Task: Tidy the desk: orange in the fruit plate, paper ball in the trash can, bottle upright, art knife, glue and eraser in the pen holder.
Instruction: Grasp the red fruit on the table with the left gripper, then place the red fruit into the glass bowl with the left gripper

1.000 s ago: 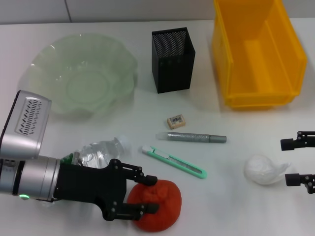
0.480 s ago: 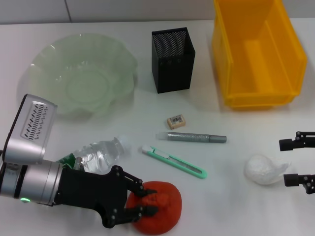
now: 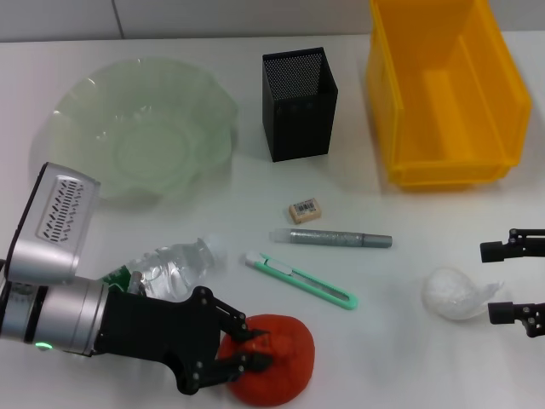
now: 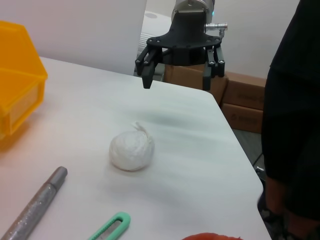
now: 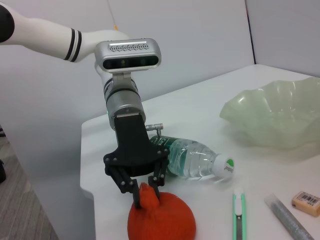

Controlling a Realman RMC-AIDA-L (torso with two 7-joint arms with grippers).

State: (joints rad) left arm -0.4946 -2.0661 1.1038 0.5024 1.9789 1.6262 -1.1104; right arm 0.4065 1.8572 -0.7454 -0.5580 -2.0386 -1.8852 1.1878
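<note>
At the near left corner of the white desk (image 3: 213,183), the left gripper (image 3: 253,347) has its black fingers drawn in narrow, pinching a raised fold on the left side of the soft orange-red fruit (image 3: 274,359); the right wrist view shows the fingertips meeting on that fold. The orange sits on the desk near the front edge. Just behind the gripper, a clear plastic bottle with a white cap (image 3: 174,263) lies on its side, cap pointing toward the middle of the desk. Farther back on the left stands the pale green wavy glass fruit plate (image 3: 85,111), with nothing in it.

Toward the middle, a mint-green art knife (image 3: 301,280) lies at a slant just beyond the orange. Behind it lies a silver glitter glue pen (image 3: 330,239), and behind that a small beige eraser (image 3: 305,210). Farther back stands a black mesh pen holder (image 3: 298,103), upright.

At the back right is a large yellow plastic bin (image 3: 443,89), open at the top. Near the front right, a crumpled white paper ball (image 3: 455,294) rests on the desk. The right gripper (image 3: 513,282) hovers just beside it with fingers spread wide, one on either side of the ball's right end, not touching it.
</note>
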